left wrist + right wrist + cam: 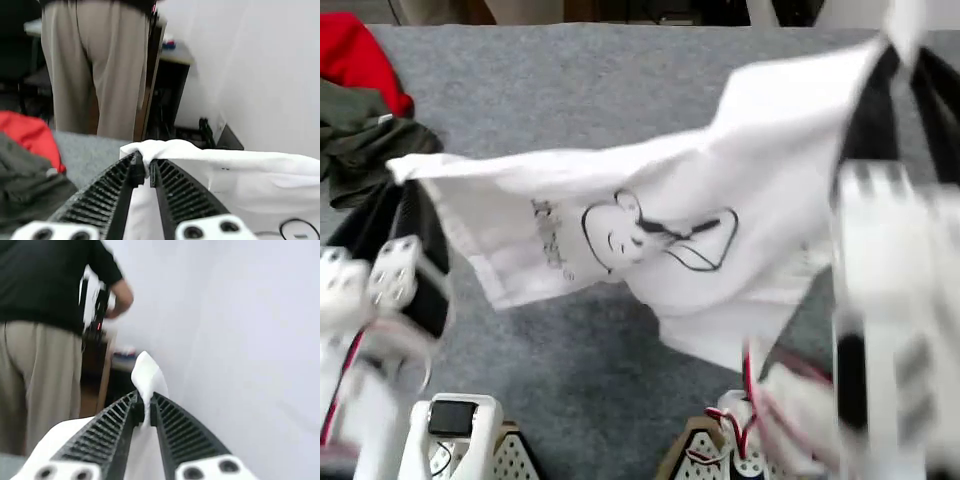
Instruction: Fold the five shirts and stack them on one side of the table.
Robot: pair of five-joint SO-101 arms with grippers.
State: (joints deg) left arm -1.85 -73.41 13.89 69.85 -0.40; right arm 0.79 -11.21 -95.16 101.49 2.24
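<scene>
Aloft, white shirt [650, 230], corners in left claw [145, 167], right claw [145, 407].

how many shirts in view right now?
3. White shirt hangs over the table, held by the left gripper and right gripper; red shirt at the far left corner; dark shirt heaped beside it. Others may hide behind the white shirt.

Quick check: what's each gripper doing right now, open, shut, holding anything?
Left gripper: closed on an edge of the white shirt.
Right gripper: closed on another edge of the same shirt.
</scene>
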